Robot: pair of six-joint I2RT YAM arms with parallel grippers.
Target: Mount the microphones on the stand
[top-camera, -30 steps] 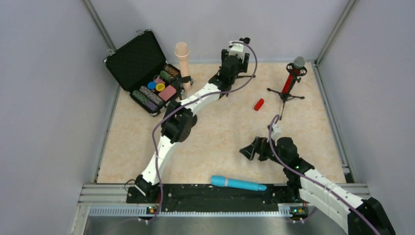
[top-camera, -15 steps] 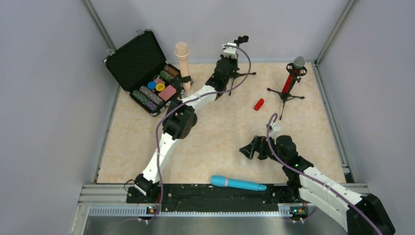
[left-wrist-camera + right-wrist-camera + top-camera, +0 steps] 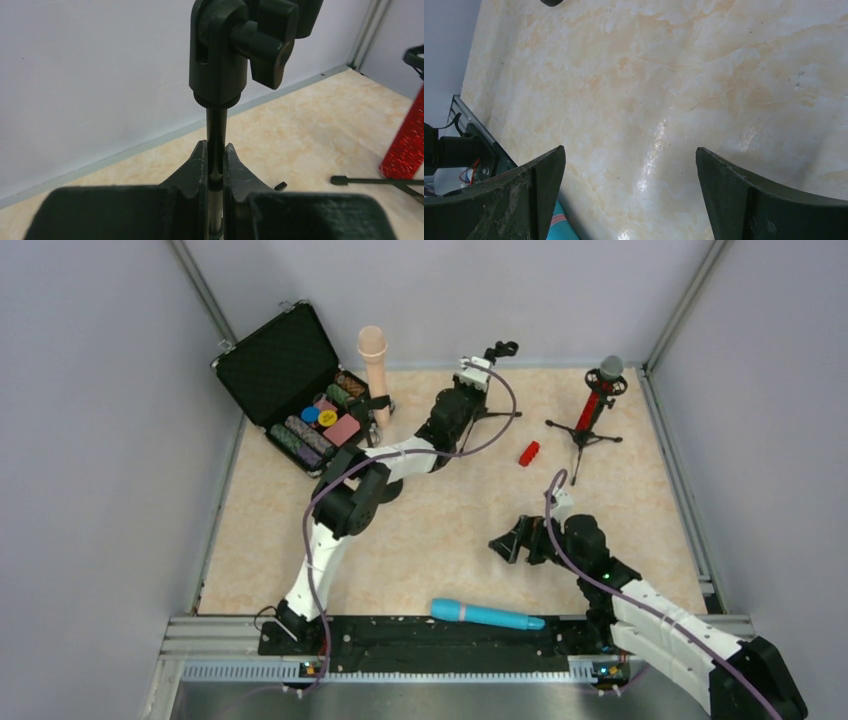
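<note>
The cyan-blue microphone (image 3: 487, 615) lies at the near edge, long axis left-right, thicker end to the left. Just beyond it, the right gripper (image 3: 512, 543) hangs spread wide and empty. At the far middle, the left gripper (image 3: 215, 162) is clamped on the bare stand (image 3: 216, 117), on its upright pole. At the far left the beige microphone (image 3: 374, 365) stands upright. At the far right the red microphone (image 3: 596, 402) tilts, mesh head up.

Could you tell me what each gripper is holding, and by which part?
Left gripper clamps the empty black microphone stand by its thin pole, below the clip; right gripper holds nothing.
</note>
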